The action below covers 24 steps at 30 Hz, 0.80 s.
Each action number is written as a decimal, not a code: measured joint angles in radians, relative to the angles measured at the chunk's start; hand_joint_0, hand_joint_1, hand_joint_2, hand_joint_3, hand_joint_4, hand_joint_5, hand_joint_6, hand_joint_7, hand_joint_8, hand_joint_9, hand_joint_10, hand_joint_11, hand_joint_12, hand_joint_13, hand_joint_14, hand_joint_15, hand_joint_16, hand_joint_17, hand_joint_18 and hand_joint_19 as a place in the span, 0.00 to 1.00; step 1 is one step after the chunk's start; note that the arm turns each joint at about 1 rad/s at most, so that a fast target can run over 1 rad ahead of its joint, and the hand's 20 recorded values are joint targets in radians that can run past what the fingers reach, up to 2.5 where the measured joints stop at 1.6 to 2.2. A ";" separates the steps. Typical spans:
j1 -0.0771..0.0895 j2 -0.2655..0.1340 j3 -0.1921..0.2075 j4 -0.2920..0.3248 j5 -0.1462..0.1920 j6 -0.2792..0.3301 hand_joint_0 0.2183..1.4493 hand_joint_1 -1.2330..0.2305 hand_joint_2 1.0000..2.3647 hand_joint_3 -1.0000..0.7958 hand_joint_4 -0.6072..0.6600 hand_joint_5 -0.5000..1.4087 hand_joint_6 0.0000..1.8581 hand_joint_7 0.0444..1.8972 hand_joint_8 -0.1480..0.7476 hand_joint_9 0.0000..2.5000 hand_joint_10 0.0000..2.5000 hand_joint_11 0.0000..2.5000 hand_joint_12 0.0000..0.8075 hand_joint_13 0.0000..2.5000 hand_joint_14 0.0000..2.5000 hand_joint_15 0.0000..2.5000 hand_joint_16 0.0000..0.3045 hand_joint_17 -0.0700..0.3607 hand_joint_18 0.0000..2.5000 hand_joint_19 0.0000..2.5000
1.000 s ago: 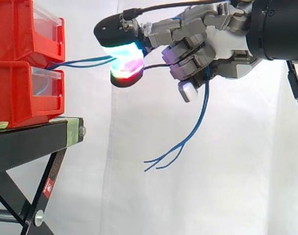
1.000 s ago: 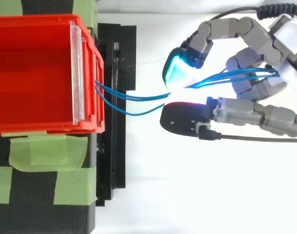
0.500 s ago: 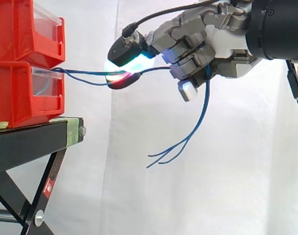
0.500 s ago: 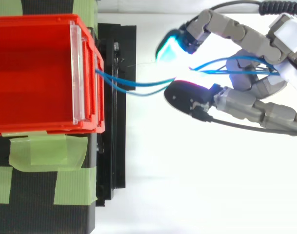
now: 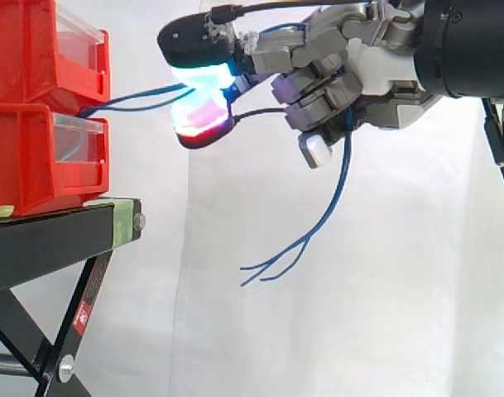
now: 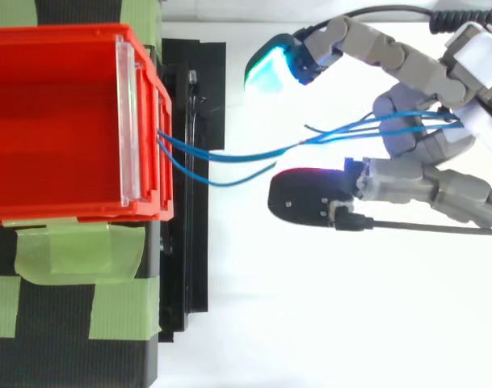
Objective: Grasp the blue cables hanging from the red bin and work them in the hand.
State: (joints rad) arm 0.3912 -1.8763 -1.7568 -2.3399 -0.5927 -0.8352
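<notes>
White curtain (image 5: 400, 289) backs the work. My hand (image 5: 376, 66) has its inner fingers curled round the blue cables (image 6: 246, 153), gripping them; the glowing pads (image 6: 270, 73) on the outstretched fingers stand apart ahead of the palm. From the grip, thin limp strands run forward to the glossy red plastic bin (image 6: 60, 121), and loose ends dangle below the palm. The grasp looks done, I judge; working the cables remains.

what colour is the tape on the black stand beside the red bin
Light green tape on the stand; it shows best in the top view.
</notes>
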 measured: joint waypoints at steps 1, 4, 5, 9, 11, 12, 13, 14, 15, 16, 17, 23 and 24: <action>0.000 0.000 0.000 -0.003 0.000 0.000 0.64 0.43 0.01 0.23 0.73 0.34 0.01 0.56 0.81 0.68 1.00 1.00 0.87 0.84 1.00 0.86 0.69 0.53 1.00 0.31; 0.000 0.000 0.000 -0.010 -0.003 0.000 0.66 0.42 0.01 0.25 0.72 0.36 0.01 0.59 0.81 0.68 1.00 1.00 0.87 0.84 1.00 0.86 0.69 0.53 1.00 0.31; 0.000 0.000 0.000 -0.011 -0.004 0.000 0.66 0.43 0.01 0.24 0.72 0.37 0.01 0.60 0.81 0.68 1.00 1.00 0.87 0.84 1.00 0.86 0.69 0.53 1.00 0.31; 0.000 0.000 0.000 -0.011 -0.010 -0.002 0.64 0.42 0.01 0.21 0.71 0.38 0.00 0.64 0.81 0.68 1.00 1.00 0.87 0.84 1.00 0.86 0.69 0.53 1.00 0.31; 0.000 0.000 0.000 -0.010 -0.012 -0.002 0.62 0.42 0.01 0.18 0.70 0.38 0.00 0.66 0.81 0.68 1.00 1.00 0.87 0.84 1.00 0.86 0.69 0.53 1.00 0.31; 0.000 0.000 0.000 -0.010 -0.013 -0.002 0.61 0.41 0.01 0.16 0.71 0.39 0.00 0.69 0.81 0.68 1.00 1.00 0.87 0.84 1.00 0.86 0.69 0.53 1.00 0.31; 0.000 0.000 0.000 -0.010 -0.013 -0.002 0.60 0.41 0.01 0.15 0.71 0.40 0.01 0.71 0.81 0.68 1.00 1.00 0.87 0.84 1.00 0.86 0.69 0.53 1.00 0.31; 0.000 0.000 0.000 -0.010 -0.013 -0.002 0.60 0.41 0.01 0.14 0.70 0.40 0.02 0.71 0.81 0.68 1.00 1.00 0.87 0.84 1.00 0.86 0.69 0.53 1.00 0.31; 0.000 0.000 0.000 -0.011 -0.013 -0.002 0.60 0.41 0.01 0.13 0.70 0.39 0.06 0.70 0.81 0.68 1.00 1.00 0.87 0.84 1.00 0.86 0.69 0.53 1.00 0.31; 0.000 0.000 0.000 -0.012 -0.013 -0.001 0.60 0.41 0.01 0.12 0.70 0.38 0.08 0.69 0.81 0.68 1.00 1.00 0.87 0.84 1.00 0.86 0.69 0.53 1.00 0.31; 0.001 0.000 0.000 -0.013 -0.013 -0.001 0.60 0.41 0.01 0.11 0.71 0.38 0.09 0.70 0.81 0.68 1.00 1.00 0.87 0.84 1.00 0.86 0.69 0.53 1.00 0.31; 0.002 0.000 0.000 -0.017 -0.013 0.001 0.59 0.39 0.00 0.07 0.69 0.35 0.27 0.65 0.81 0.68 1.00 1.00 0.87 0.84 1.00 0.86 0.69 0.53 1.00 0.31; 0.002 0.000 0.000 -0.017 -0.013 0.001 0.58 0.39 0.00 0.06 0.69 0.33 0.35 0.63 0.81 0.68 1.00 1.00 0.87 0.84 1.00 0.86 0.69 0.53 1.00 0.31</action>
State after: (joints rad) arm 0.3931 -1.8762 -1.7564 -2.3571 -0.6059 -0.8346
